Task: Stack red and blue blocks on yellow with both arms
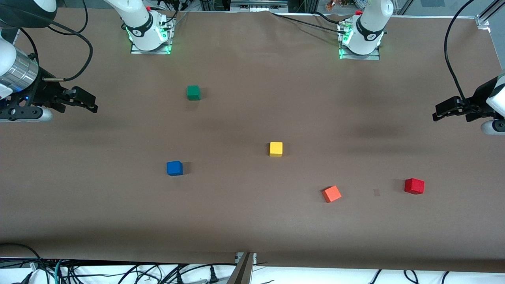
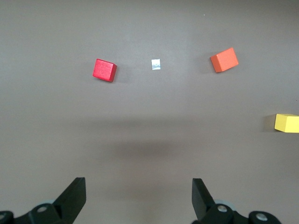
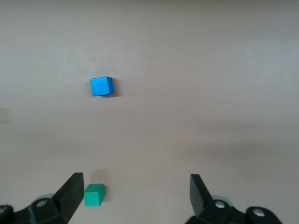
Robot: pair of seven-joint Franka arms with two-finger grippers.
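Observation:
The yellow cube (image 1: 275, 149) sits near the table's middle and shows at the edge of the left wrist view (image 2: 287, 122). The deep red cube (image 1: 414, 185) lies toward the left arm's end, nearer the front camera; it shows in the left wrist view (image 2: 104, 70). The blue cube (image 1: 174, 168) lies toward the right arm's end and shows in the right wrist view (image 3: 101, 86). My left gripper (image 1: 435, 115) (image 2: 139, 193) hangs open and empty over the left arm's end of the table. My right gripper (image 1: 94, 105) (image 3: 136, 192) hangs open and empty over the right arm's end.
A lighter orange-red cube (image 1: 331, 193) lies between the yellow and red cubes, nearer the front camera. A green cube (image 1: 193, 92) sits farther from the front camera than the blue one. A small grey patch (image 1: 376, 192) marks the brown table cover (image 1: 252, 221).

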